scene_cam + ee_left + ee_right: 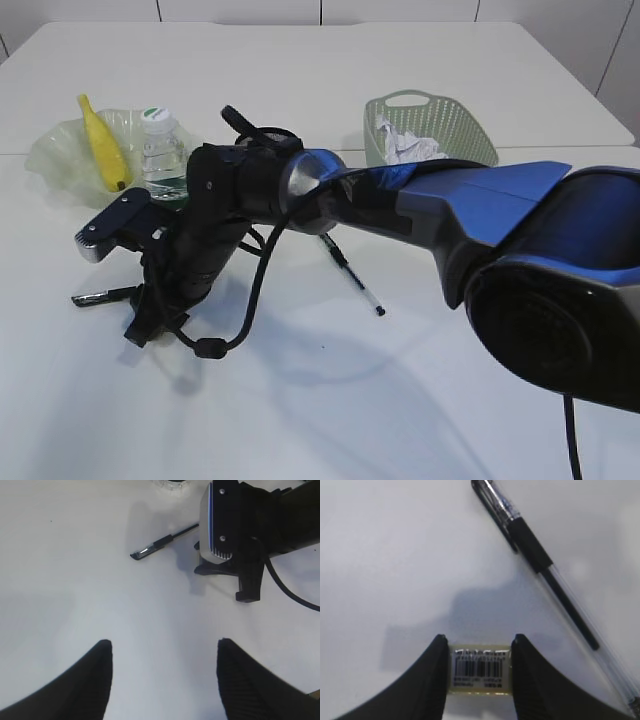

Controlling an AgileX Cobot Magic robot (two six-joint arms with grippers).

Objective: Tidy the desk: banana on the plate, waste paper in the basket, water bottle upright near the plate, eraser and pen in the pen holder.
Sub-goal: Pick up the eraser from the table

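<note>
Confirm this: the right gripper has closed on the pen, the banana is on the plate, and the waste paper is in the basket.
One part is wrong. The right gripper is closed on the eraser, not the pen, which lies free on the desk beside it, as the right wrist view shows. The rest holds: the banana is on the plate and the waste paper is in the basket.

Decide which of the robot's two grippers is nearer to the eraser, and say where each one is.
Right. The right gripper has the eraser between its fingers, touching both sides. The left gripper hovers open over bare desk, no eraser between its fingers.
</note>
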